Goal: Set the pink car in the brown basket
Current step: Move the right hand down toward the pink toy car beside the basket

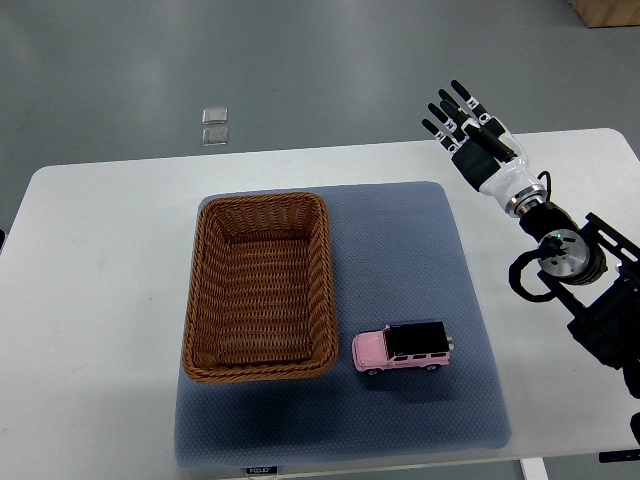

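A pink toy car (402, 348) with a black roof stands on the blue-grey mat (410, 250), just right of the basket's near right corner. The brown wicker basket (203, 290) sits on the mat's left part and holds nothing. My right hand (468, 122) is raised over the table's far right edge, well beyond the car, its fingers spread and holding nothing. Its arm (570, 260) comes in from the right edge. The left arm is out of view.
The white table (100, 300) carries the mat. Two small clear squares (214, 125) lie on the grey floor beyond the table. A cardboard box corner (608, 10) shows at the top right.
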